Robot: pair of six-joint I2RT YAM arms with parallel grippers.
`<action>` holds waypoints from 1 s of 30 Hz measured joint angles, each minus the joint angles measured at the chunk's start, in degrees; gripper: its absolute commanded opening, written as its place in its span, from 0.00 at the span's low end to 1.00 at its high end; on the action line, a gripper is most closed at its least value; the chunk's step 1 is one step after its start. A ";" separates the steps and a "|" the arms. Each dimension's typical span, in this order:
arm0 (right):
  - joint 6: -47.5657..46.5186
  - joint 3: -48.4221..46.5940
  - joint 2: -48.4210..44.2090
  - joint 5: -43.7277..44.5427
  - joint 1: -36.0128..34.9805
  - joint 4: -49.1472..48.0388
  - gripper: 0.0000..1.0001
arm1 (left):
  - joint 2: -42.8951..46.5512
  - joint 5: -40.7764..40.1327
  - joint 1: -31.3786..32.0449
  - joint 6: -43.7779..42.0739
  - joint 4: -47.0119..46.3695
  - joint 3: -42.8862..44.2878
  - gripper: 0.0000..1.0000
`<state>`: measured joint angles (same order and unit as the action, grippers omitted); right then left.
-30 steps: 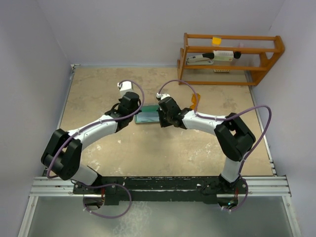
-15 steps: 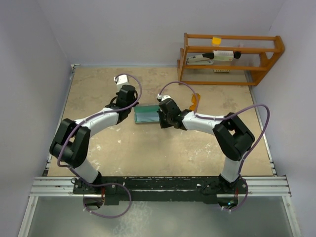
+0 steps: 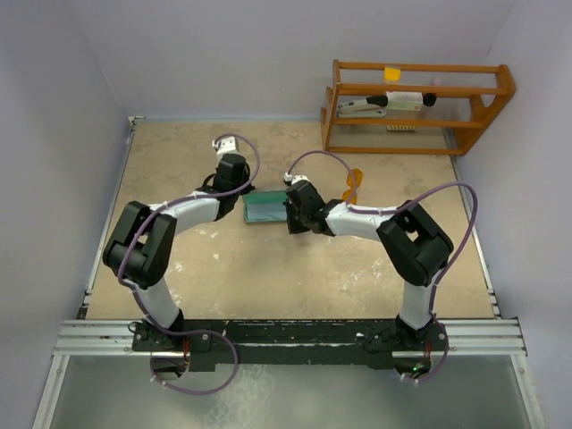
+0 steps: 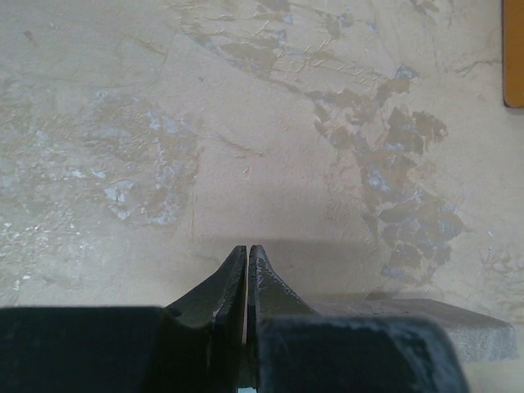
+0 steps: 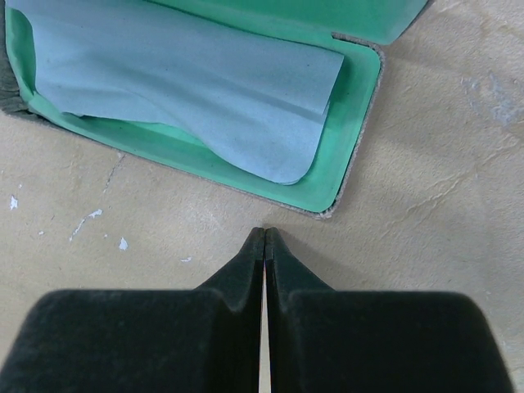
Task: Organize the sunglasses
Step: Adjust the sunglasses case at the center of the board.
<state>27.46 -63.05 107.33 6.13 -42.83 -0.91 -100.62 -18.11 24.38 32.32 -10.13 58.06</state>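
Right gripper (image 5: 263, 236), jaws together and empty, hangs just near of the open grey felt-like case (image 5: 359, 106) with green lining, soft light-blue cloth (image 5: 180, 82) inside. Left gripper (image 4: 247, 252), likewise closed on nothing, faces mottled beige tabletop (image 4: 246, 123). From above, thin amber sunglasses (image 3: 353, 185) lie right of the right gripper, long axis near-to-far; right arm nearer.

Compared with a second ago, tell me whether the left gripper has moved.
Yes. Seen from above, the left gripper has slid off the case's left edge, toward the table's far side.
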 measured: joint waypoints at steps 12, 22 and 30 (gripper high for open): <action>0.17 -3.48 2.84 0.31 1.97 -0.31 0.00 | 2.21 1.86 0.15 0.22 -5.11 -4.81 0.00; -0.48 -6.69 4.83 0.42 3.67 1.07 0.00 | 5.64 1.84 1.86 1.11 -5.49 -9.09 0.00; -1.44 -9.68 6.86 0.42 4.79 1.81 0.00 | 8.83 1.44 3.89 1.70 -5.95 -12.87 0.00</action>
<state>26.02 -72.73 114.19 6.55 -38.04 0.91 -91.79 -16.67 28.27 34.02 -16.08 45.19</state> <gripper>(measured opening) 0.004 0.002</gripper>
